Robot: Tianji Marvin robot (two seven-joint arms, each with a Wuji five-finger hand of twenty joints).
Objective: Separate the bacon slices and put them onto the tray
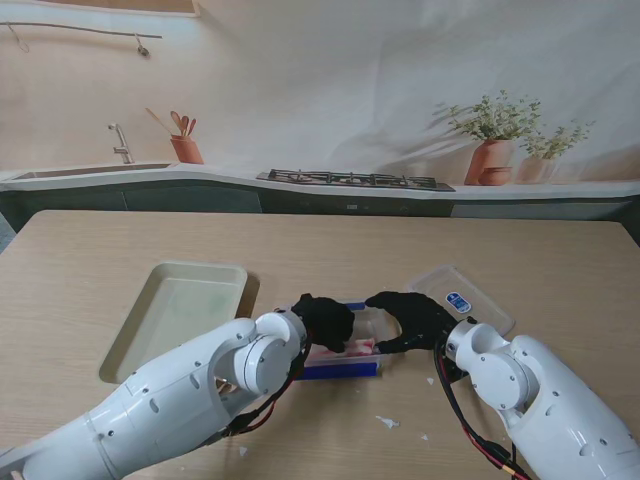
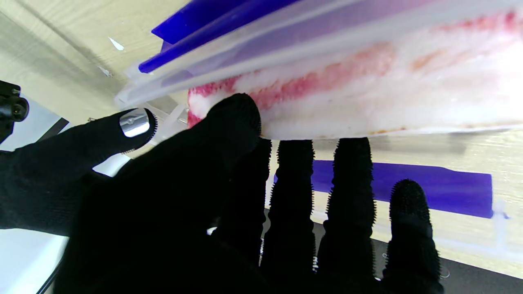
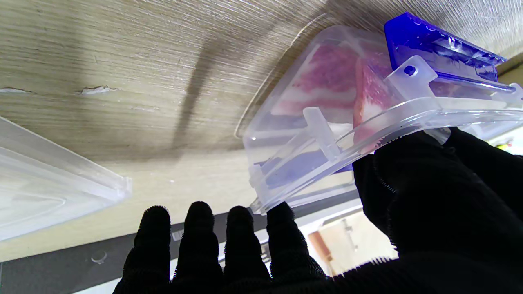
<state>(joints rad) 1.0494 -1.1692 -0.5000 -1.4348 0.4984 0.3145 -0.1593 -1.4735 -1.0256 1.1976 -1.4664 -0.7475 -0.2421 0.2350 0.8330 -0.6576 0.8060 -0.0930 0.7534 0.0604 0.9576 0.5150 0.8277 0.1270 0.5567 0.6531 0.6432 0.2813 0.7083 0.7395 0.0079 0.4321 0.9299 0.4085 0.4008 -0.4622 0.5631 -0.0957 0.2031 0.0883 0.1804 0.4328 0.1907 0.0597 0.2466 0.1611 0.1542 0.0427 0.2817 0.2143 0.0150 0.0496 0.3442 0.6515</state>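
Your wooden table point(image 1: 90, 260) carried the pale tray point(image 1: 175, 310) on its left side, well apart from the hands and holding nothing. Right of centre lay a clear lid point(image 1: 462, 297) with a blue label, flat on the table. Between tray and lid sat the clear bacon container point(image 1: 352, 350) with its blue side latches, and both hands met over it. Your right hand point(image 1: 412, 318) had its thumb pressed against the container's rim and its index finger against a corner, while its other three fingers point(image 3: 196, 241) stayed spread and free of it. Your left hand point(image 1: 325, 322) pinched the near end of the bacon slices point(image 2: 367, 94) between thumb and fingers. The bacon was in the container, none on the tray.
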